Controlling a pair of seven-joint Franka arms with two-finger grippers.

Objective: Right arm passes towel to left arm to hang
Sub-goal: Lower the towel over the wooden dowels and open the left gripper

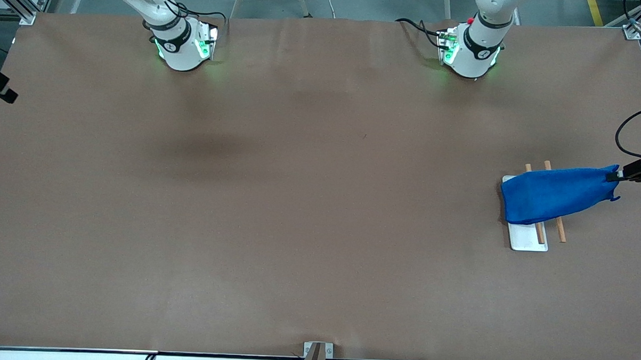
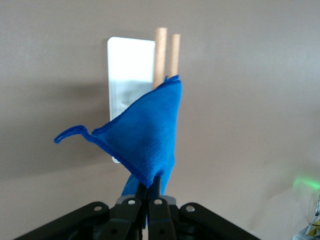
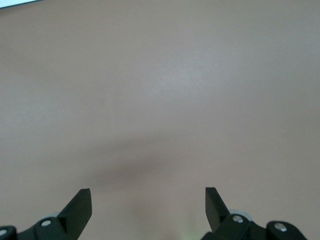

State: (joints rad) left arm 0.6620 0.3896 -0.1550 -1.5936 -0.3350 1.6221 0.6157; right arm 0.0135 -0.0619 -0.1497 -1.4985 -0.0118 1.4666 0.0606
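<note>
Blue towel (image 1: 557,193) hangs over a rack (image 1: 529,238) of two wooden rods on a white base, at about three o'clock on the brown table (image 1: 297,227), toward the left arm's end. The left gripper (image 1: 616,176) pinches one towel corner there; the left arm (image 1: 482,44) and right arm (image 1: 179,36) have their bases at the top.

From the left wrist, the fingers (image 2: 155,192) are pressed together on the towel's edge, cloth rising to twelve o'clock in front of the rods (image 2: 166,55), its loop (image 2: 70,134) at nine.

From the right wrist, the right gripper (image 3: 148,205) is spread wide and holds nothing, over bare table.
</note>
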